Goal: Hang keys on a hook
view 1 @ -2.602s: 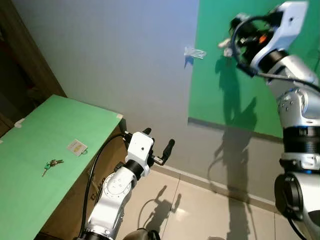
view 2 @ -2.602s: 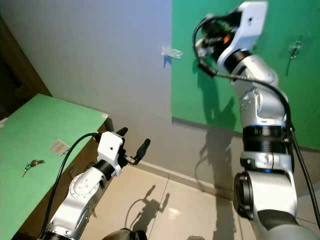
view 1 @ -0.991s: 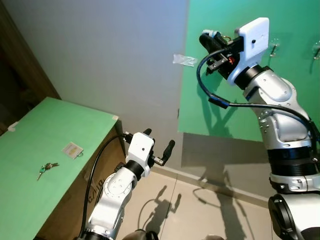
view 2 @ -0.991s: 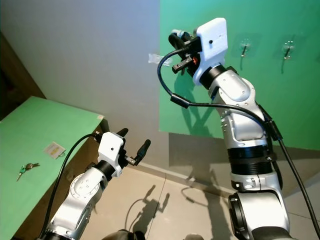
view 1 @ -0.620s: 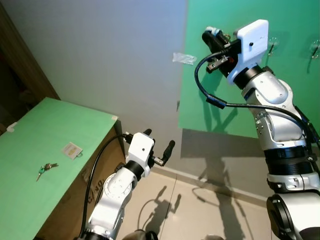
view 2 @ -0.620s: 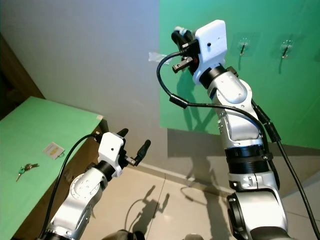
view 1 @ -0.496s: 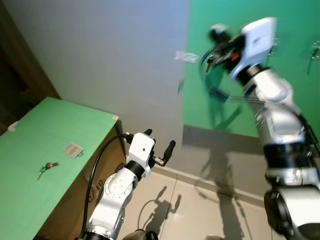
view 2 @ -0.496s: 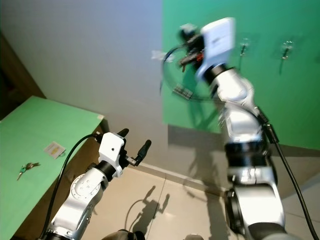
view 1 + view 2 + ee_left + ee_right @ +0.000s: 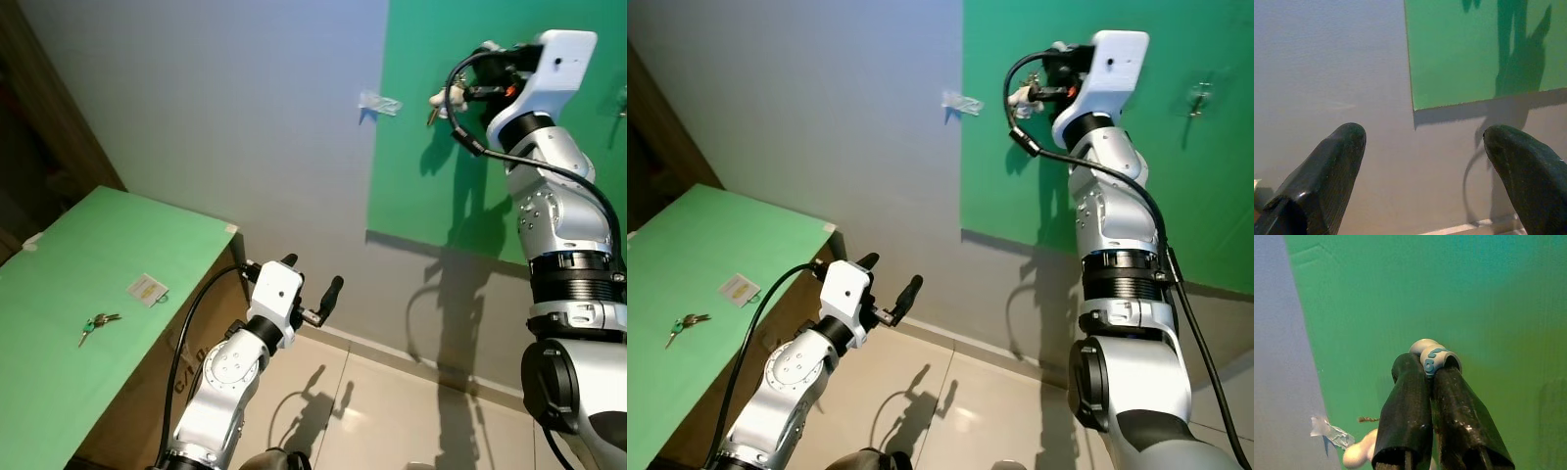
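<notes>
Looking down through the left eye, a small bunch of keys with a green tag (image 9: 97, 323) lies at the frame's left on the green-covered surface (image 9: 59, 392), near a white card (image 9: 148, 288). Lower centre, the left tool (image 9: 312, 273) hovers with fingers spread, empty. Through the right wrist view, the right tool (image 9: 1431, 377) pinches a white-and-blue keyring fob (image 9: 1431, 357) before the green wall panel (image 9: 1488, 298).
</notes>
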Tool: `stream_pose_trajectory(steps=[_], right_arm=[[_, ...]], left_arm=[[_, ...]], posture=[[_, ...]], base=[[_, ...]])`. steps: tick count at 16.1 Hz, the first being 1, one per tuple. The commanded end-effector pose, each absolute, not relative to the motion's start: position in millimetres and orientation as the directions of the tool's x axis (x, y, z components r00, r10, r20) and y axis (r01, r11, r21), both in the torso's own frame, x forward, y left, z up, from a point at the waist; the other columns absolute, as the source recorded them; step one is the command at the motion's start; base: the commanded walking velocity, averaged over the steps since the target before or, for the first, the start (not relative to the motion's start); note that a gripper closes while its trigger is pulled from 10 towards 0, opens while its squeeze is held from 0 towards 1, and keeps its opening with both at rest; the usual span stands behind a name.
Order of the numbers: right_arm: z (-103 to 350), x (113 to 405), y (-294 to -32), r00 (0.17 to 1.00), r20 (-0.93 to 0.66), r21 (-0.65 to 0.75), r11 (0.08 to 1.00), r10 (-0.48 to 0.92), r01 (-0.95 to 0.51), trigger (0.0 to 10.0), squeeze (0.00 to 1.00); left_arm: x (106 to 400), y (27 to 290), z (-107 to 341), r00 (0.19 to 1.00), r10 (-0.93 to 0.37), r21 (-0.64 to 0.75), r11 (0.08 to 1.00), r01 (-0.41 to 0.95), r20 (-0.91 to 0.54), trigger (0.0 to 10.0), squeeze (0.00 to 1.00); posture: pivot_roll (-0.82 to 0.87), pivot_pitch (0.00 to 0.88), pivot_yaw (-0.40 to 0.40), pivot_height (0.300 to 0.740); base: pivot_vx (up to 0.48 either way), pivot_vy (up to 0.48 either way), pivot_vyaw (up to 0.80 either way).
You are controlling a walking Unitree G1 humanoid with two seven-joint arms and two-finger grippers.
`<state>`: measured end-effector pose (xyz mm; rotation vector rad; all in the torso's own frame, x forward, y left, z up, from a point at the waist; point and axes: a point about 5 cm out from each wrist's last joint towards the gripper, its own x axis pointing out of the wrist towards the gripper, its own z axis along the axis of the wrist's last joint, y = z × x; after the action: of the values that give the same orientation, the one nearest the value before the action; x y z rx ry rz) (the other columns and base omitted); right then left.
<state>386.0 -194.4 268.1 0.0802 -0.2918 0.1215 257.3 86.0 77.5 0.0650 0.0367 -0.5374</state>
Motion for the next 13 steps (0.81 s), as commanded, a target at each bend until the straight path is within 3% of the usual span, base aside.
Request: stream_pose_trajectory(steps=[1, 13], right_arm=[[273, 387, -200, 0.95, 0.301, 0.096, 0.989, 0.078, -0.112, 0.0, 0.2], [259, 387, -200, 0.958, 0.259, 0.087, 0.985, 0.12, -0.147, 0.0, 0.22]], left_arm=[[257, 86, 77, 0.86, -0.507, 0.062, 0.858, 0.51, -0.063, 10.0, 0.0], [254, 85, 76, 0.86, -0.507, 0.061, 0.858, 0.511, -0.065, 10.0, 0.0]], posture=[[-0.2, 0.023, 0.088, 0.74], [-0.2, 0.02, 0.084, 0.74]], base=[[0.0, 0.0, 0.0], [0.0, 0.0, 0.0]])
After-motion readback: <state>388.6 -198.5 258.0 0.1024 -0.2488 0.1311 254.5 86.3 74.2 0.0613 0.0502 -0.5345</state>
